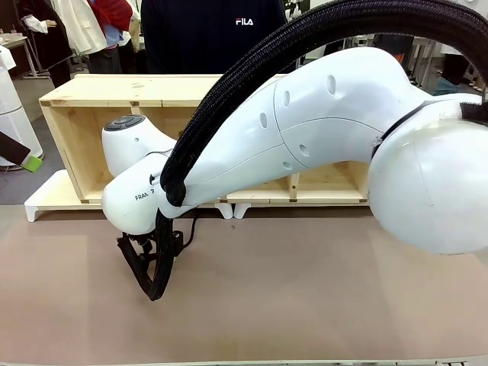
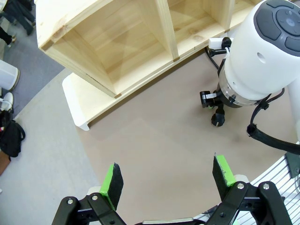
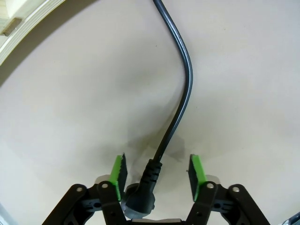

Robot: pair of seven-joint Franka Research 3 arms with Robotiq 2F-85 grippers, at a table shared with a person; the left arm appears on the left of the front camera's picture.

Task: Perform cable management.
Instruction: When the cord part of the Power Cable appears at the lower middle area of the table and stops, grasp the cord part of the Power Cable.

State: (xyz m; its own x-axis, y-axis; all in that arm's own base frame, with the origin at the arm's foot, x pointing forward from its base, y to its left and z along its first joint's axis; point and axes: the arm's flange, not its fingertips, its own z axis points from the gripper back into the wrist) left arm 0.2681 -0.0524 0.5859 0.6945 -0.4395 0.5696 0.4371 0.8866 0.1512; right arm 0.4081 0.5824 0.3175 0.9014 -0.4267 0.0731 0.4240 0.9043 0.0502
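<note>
left first: the left gripper (image 2: 168, 177) is seen hanging above bare table (image 2: 154, 140), jaws spread wide, nothing held between the green pads (image 2: 112, 180). ahead of its fingers and off to the far side, the round black plug (image 2: 217, 119) is picked out on the mat, tucked under the wrist of the right arm (image 2: 258, 51), well apart from this hand. the wooden shelf (image 2: 131, 42) is passed farther ahead.

across to the right: the right gripper (image 3: 157, 165) is found low over the table, right on the job. its pads are seen standing apart, with the plug end lying between them; no squeeze on it can be made out. the plug body is seated deep by the palm, close beside the pad on the wrist view's left, with a clear gap left to the other pad. from there the cable (image 3: 185, 89) is carried straight out ahead of the fingertips, its long axis running along the fingers, bowed toward the far pad's side and then curled back toward the middle.

so the pinch is judged to be set up across the cord's neck, just ahead of the plug. the right hand is plainly the nearer one. since the plug is off centre, a small sideways shove on closing is to be expected.
</note>
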